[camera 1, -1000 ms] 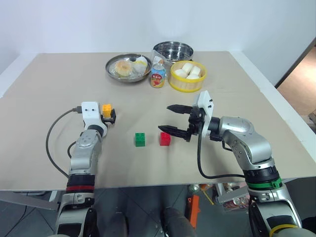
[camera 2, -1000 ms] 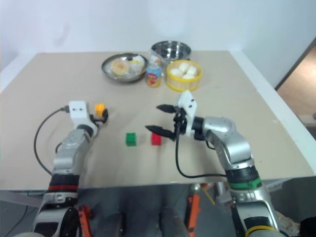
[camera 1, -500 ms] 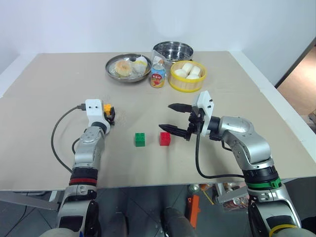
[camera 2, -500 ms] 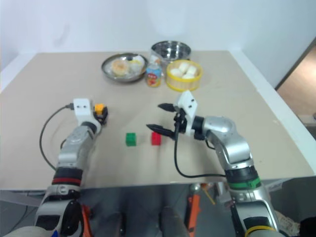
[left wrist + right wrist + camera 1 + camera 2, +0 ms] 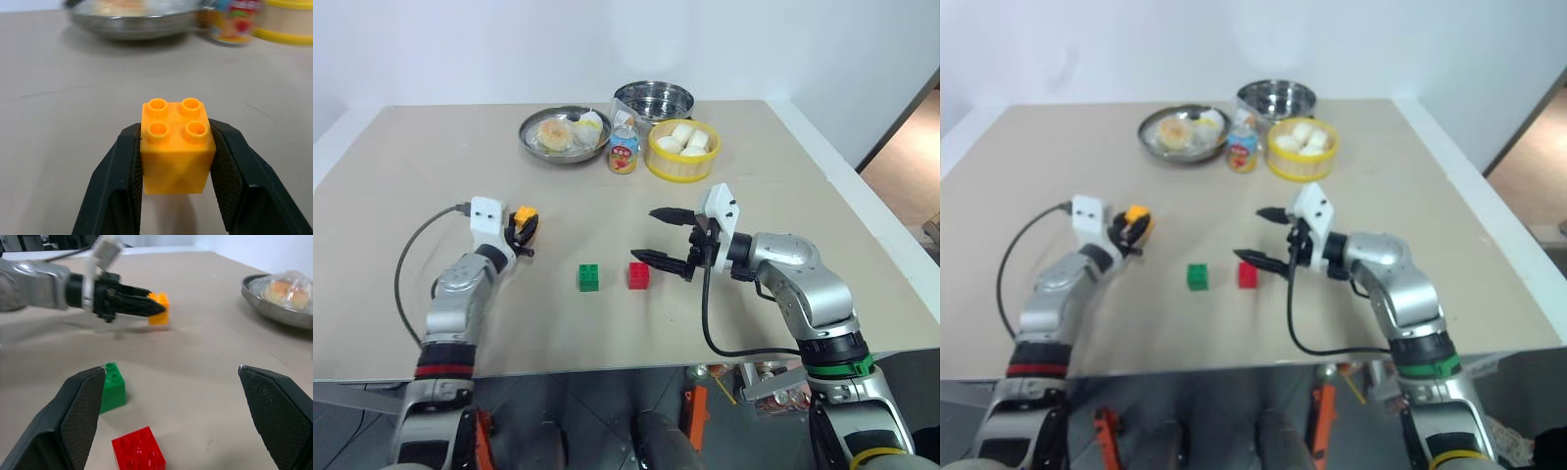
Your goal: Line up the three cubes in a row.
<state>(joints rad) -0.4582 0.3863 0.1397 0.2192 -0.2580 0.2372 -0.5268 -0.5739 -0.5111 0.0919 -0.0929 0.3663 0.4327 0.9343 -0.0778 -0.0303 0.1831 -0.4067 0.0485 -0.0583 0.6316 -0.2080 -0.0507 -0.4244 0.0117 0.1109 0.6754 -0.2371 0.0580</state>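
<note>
Left tool (image 5: 178, 161): closed on the yellow-orange cube (image 5: 177, 144), one black finger (image 5: 122, 191) pressed to each side — studs up, held at the robot's left side of the counter (image 5: 431, 157)
Yellow-orange cube, from the head views: in the left tool's tips, well to the left of the other two cubes and a little farther back; whether it touches the counter or hangs just above it cannot be told
Right tool (image 5: 664, 238): fingers spread wide, holding nothing — it points toward the robot's left, just right of the red cube (image 5: 638, 275)
Red cube: on the counter near the middle, near the tip of the right tool's lower finger but apart from it
Green cube (image 5: 589, 277): on the counter just left of the red cube, a small gap between them, both studs up
Back of the counter: a metal plate (image 5: 536, 143) with food, a small printed can (image 5: 625, 150), a yellow bowl (image 5: 683, 168) of white buns, a steel bowl (image 5: 652, 98) behind
</note>
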